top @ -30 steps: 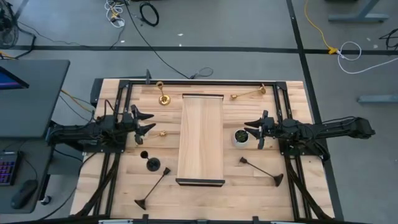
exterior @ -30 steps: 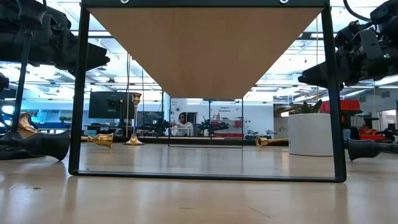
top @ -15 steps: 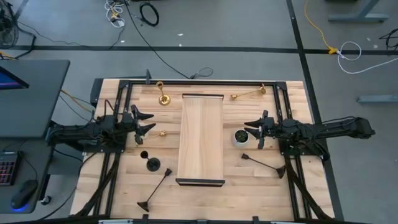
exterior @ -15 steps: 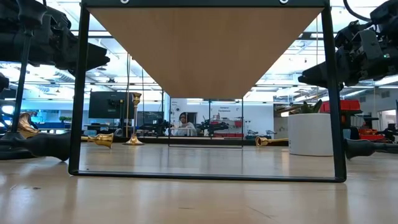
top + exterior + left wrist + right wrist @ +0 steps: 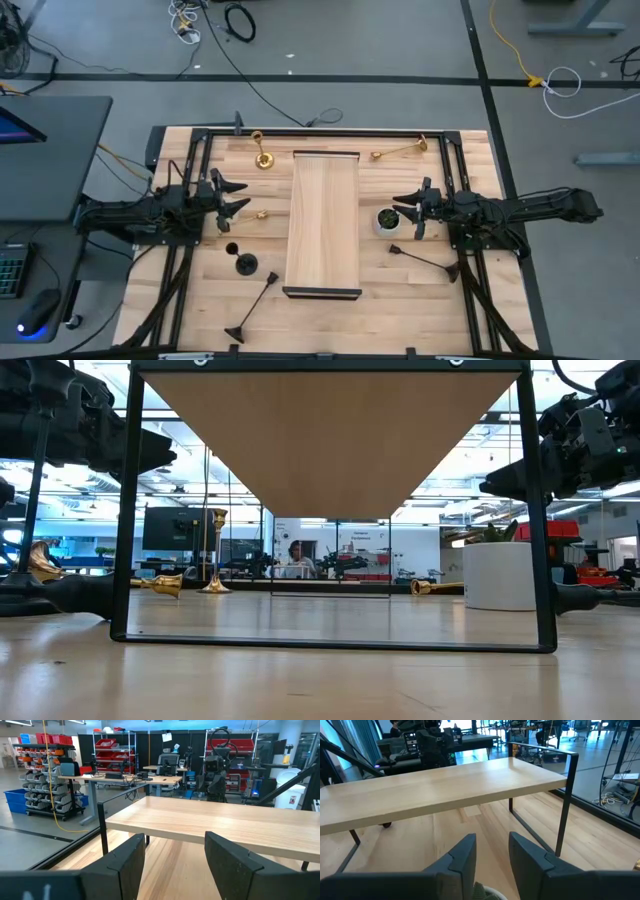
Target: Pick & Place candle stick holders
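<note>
My left gripper is open and empty, hanging left of the wooden stand. My right gripper is open and empty right of the stand, its fingers over the white plant pot. One gold holder stands upright on its base at the far left. Another lies on its side at the far right, and a small gold one lies near my left gripper. A short black holder stands near left. A long black one lies beside it, and another lies near right.
The wooden stand on thin black legs spans the table's middle from far to near. Black frame rails run along the table's far, left and right sides. The pot stands right of the stand. A person shows far off in the room.
Neither gripper has moved. The black holder lying near right has swung on the table, its base end going toward the far edge while its thin end stays roughly in place.
</note>
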Robot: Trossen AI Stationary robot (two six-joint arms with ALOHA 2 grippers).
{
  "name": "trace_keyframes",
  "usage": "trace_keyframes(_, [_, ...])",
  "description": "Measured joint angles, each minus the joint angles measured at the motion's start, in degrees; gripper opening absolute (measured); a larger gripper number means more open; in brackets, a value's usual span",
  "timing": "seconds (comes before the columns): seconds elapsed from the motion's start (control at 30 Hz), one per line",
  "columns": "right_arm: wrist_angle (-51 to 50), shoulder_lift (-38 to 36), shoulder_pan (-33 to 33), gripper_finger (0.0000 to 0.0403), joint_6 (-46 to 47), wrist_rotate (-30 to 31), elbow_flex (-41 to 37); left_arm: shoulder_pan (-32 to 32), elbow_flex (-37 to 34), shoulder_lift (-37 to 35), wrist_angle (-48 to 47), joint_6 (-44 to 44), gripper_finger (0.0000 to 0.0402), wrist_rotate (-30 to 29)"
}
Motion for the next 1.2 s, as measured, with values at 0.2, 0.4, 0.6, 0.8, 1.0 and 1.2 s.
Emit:
trace_keyframes(0.2, [0.0, 0.0, 0.0, 0.0114, 0.0, 0.0, 0.0, 0.0, 0.0, 0.0, 1.6, 0.0, 0.0206, -0.8])
trace_keyframes(0.4, [0.0, 0.0, 0.0, 0.0114, 0.0, 0.0, 0.0, 0.0, 0.0, 0.0, 2.9, 0.0, 0.0206, -2.9])
trace_keyframes(0.6, [0.0, 0.0, 0.0, 0.0114, 0.0, 0.0, 0.0, 0.0, 0.0, 0.0, 2.9, 0.1, 0.0206, -9.6])
trace_keyframes(0.8, [0.0, 0.0, 0.0, 0.0114, 0.0, 0.0, 0.0, 2.4, 0.0, 0.0, 1.9, 4.5, 0.0206, -30.0])
trace_keyframes(1.0, [0.0, 0.0, 0.0, 0.0114, 0.0, 0.0, 0.0, 9.6, 0.0, 0.4, 1.3, 4.5, 0.0206, -23.4])
trace_keyframes(1.2, [0.0, 0.0, 0.0, 0.0114, 0.0, 0.0, 0.0, 18.8, -0.1, 5.1, 1.0, 2.9, 0.0206, -15.4])
